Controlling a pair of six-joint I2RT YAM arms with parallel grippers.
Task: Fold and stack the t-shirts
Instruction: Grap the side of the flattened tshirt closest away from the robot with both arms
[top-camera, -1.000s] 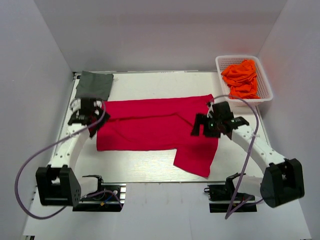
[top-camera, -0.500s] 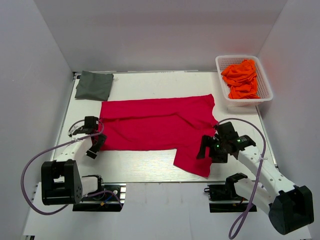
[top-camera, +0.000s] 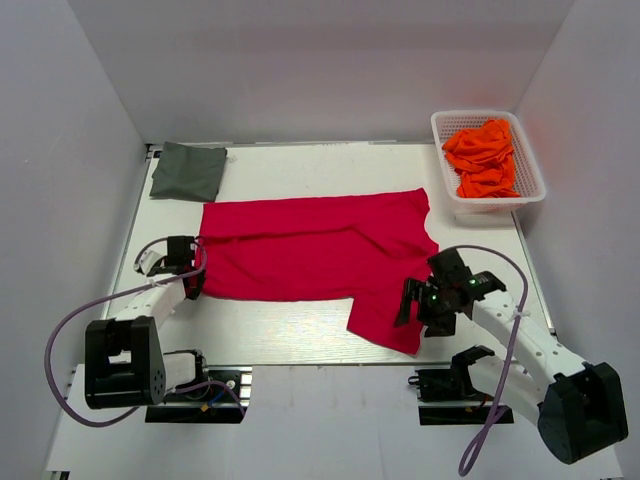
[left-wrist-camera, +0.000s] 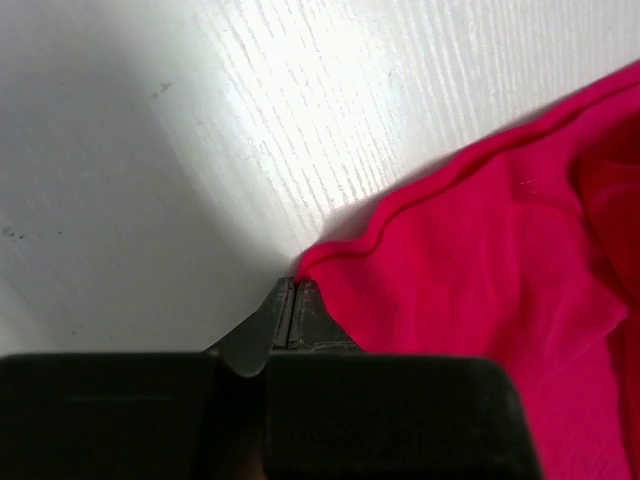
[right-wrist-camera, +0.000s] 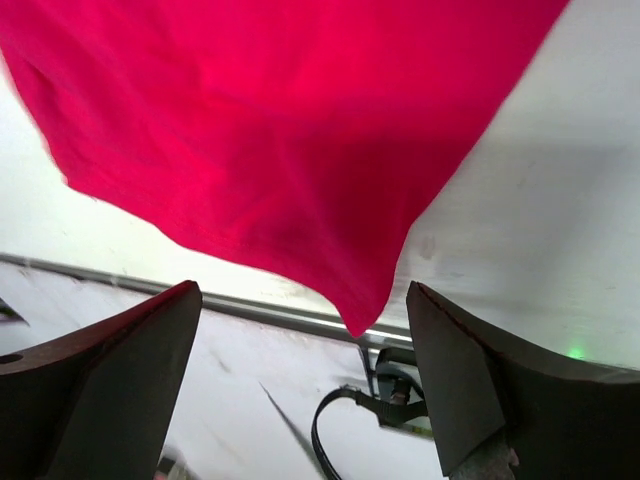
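A crimson red t-shirt (top-camera: 310, 250) lies spread across the table, its near right part hanging toward the front edge. My left gripper (top-camera: 193, 288) is shut at the shirt's near left corner; in the left wrist view the jaws (left-wrist-camera: 292, 290) meet right where the hem corner (left-wrist-camera: 330, 262) ends. My right gripper (top-camera: 420, 315) stands open over the shirt's near right corner (right-wrist-camera: 362, 318), its fingers (right-wrist-camera: 150, 340) wide apart and not touching the cloth. A dark grey-green t-shirt (top-camera: 188, 170) lies folded at the far left. Several bright orange t-shirts (top-camera: 483, 157) fill the basket.
The white mesh basket (top-camera: 478, 114) stands at the far right corner. White walls close in the table on the left, back and right. A metal rail (right-wrist-camera: 250, 308) runs along the front edge, with the arm bases and cables below it.
My left gripper came down from the shirt's far left to its near left corner and shut there. My right arm swung from the shirt's right side down to its near right corner, still open.
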